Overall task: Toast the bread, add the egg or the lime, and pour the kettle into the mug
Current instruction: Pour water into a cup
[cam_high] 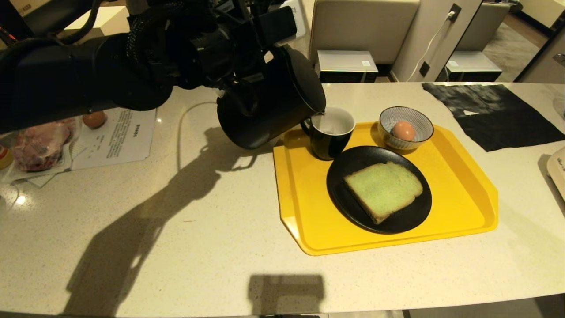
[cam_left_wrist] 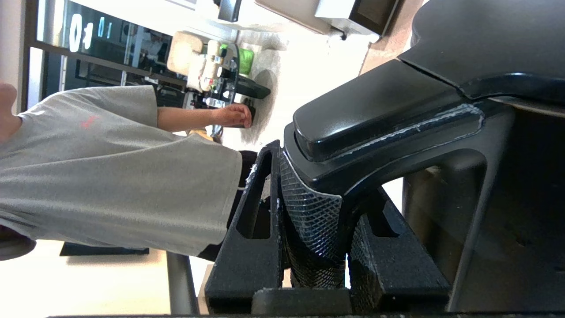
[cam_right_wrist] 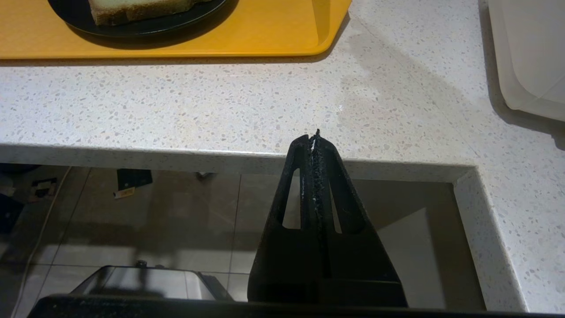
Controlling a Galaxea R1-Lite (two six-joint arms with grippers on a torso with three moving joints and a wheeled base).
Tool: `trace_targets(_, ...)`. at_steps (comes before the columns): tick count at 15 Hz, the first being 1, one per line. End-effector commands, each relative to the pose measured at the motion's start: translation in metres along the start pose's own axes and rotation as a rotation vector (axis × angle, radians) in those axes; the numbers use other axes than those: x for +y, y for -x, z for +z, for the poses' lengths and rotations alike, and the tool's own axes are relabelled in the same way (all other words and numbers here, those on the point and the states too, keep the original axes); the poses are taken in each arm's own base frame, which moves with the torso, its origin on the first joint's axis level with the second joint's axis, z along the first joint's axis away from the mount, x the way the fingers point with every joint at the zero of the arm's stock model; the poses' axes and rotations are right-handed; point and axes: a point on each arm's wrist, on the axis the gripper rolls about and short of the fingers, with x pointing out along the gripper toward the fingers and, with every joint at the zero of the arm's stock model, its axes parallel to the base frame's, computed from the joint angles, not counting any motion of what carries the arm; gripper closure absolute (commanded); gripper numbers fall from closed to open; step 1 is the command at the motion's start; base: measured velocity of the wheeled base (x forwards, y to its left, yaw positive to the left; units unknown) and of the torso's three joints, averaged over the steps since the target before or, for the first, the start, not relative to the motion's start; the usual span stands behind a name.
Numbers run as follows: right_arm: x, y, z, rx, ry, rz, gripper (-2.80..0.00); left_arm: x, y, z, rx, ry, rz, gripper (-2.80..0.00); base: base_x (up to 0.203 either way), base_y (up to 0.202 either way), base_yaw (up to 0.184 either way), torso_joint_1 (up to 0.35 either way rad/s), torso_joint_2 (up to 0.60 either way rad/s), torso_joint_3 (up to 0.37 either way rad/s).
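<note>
Head view: kettle (cam_high: 269,101) tipped, spout at the rim of the mug (cam_high: 329,132) on the yellow tray (cam_high: 459,194). Risk, as judged: overtilt or handle slip spills onto bread (cam_high: 383,190) beyond. Left gripper (cam_left_wrist: 315,229) jaws partly closed, clamping kettle handle between them. Right gripper (cam_right_wrist: 315,139) closed, empty, at counter edge.

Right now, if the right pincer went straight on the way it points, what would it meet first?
Probably the counter edge: the shut right pincer sits low in front of it, its tips about at edge height. Depth is unclear, so it might slide over the top toward the yellow tray.
</note>
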Motion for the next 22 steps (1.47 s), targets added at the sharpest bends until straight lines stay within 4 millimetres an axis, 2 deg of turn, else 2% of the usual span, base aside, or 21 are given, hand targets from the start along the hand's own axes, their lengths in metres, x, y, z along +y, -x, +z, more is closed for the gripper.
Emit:
trace_targets(1,0.000,-0.002,-0.008,0.028,0.000,0.001,0.00,0.005,0.002,-0.002,0.006,-0.007,0.009,0.00,0.000,0.000,0.000,0.000,0.00,0.000)
trace_targets(10,0.000,-0.002,-0.008,0.028,0.000,0.001,0.00,0.004,0.001,-0.006,0.020,-0.075,-0.003,0.00,0.000,0.000,0.000,0.000,0.00,0.000)
trace_targets(22,0.000,-0.002,-0.008,0.028,0.000,-0.001,0.00,0.017,0.005,-0.004,0.012,-0.136,0.082,0.00,0.000,0.000,0.000,0.000,0.00,0.000)
